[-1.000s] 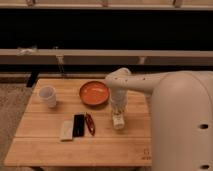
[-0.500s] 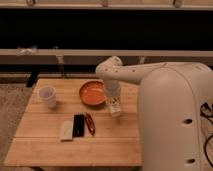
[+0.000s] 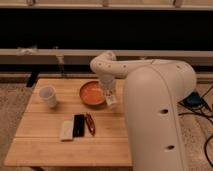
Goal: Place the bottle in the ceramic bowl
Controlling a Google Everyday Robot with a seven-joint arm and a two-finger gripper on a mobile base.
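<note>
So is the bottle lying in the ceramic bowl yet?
No, the bottle hangs in the gripper at the ceramic bowl's right rim, above the table.

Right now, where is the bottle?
In the camera view, the bottle hangs at the claw, just off the right edge of the bowl, above the table.

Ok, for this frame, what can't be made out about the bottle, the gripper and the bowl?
Camera view only:
- gripper: blurred against the bottle, so the grip itself is unclear.
- bottle cap: not discernible, hidden by the wrist.
- ceramic bowl: right rim covered by the arm; whether the bottle touches it cannot be told.
- table: right part hidden by the robot's body.
</note>
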